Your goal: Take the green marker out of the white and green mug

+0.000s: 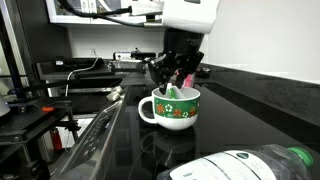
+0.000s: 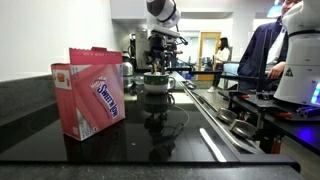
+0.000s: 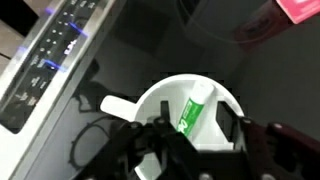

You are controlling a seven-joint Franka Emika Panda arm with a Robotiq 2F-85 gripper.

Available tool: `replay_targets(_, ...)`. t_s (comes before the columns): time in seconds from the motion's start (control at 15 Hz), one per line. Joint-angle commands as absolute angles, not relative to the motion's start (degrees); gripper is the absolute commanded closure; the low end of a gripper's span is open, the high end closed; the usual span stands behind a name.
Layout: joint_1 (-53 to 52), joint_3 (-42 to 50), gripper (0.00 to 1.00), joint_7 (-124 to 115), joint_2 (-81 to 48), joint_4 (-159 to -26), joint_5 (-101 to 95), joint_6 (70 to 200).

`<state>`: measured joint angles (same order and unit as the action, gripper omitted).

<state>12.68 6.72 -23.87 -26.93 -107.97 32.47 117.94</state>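
Note:
The white and green mug (image 1: 176,110) stands on the black countertop; it also shows in the other exterior view (image 2: 155,84) and from above in the wrist view (image 3: 160,100), handle to the left. The green marker (image 3: 191,110) leans inside the mug, its top end just above the rim (image 1: 170,93). My gripper (image 1: 176,74) hangs directly over the mug and is open. In the wrist view its two fingers (image 3: 190,130) stand on either side of the marker without touching it. In an exterior view the gripper (image 2: 157,64) is just above the mug.
A pink container (image 2: 95,92) stands near that camera and also shows in the wrist view (image 3: 300,8). A clear plastic bottle (image 1: 245,166) with a green cap (image 1: 298,155) lies at the front. A stovetop control panel (image 3: 50,50) runs beside the mug. A person (image 2: 268,50) stands behind.

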Motion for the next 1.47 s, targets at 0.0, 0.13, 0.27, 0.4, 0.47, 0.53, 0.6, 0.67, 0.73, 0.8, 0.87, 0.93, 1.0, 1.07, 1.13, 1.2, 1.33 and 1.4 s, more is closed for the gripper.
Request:
replay_targets(0.0,13.93,6.47,0.49,-22.57,-29.91,-104.35,35.31,113.05)
replay_targets(0.13,13.9,6.6,0.52,-22.84,-31.11,-103.47,35.48,112.23)
replay_targets(0.27,14.06,6.48,0.57,-22.68,-32.09,-102.84,35.96,111.92)
replay_targets(0.4,13.97,6.62,0.81,-23.24,-32.62,-102.64,36.27,112.15)
replay_targets(0.47,13.96,6.73,0.88,-23.51,-32.67,-102.66,36.38,112.38)
replay_targets(0.53,14.04,6.69,0.96,-23.14,-32.18,-102.99,36.56,112.57)
replay_targets(0.6,13.78,6.83,1.0,-23.2,-31.6,-103.38,36.23,113.1)
replay_targets(0.67,13.11,7.09,0.95,-23.53,-30.64,-103.92,35.31,113.98)
replay_targets(0.73,12.67,7.07,0.95,-23.21,-29.6,-104.4,34.89,114.58)
replay_targets(0.8,12.35,7.02,0.95,-23.2,-28.76,-104.55,34.69,114.75)
replay_targets(0.87,11.96,6.91,0.95,-22.82,-27.6,-104.88,34.47,114.9)
replay_targets(0.93,11.33,7.1,0.95,-24.03,-26.32,-105.14,33.69,114.11)
replay_targets(1.0,10.57,7.45,0.95,-25.5,-25.05,-105.6,32.74,113.95)
replay_targets(1.07,9.49,8.26,0.95,-28.83,-23.49,-106.19,30.8,113.16)
replay_targets(1.13,8.28,9.21,0.95,-32.81,-21.82,-107.11,28.39,113.02)
replay_targets(1.2,8.15,9.28,0.95,-34.14,-20.39,-107.73,27.61,111.94)
replay_targets(1.33,7.67,9.86,0.95,-36.97,-17.38,-109.17,25.73,110.34)
replay_targets(1.4,7.39,10.34,0.95,-38.71,-15.88,-110.09,24.79,110.72)
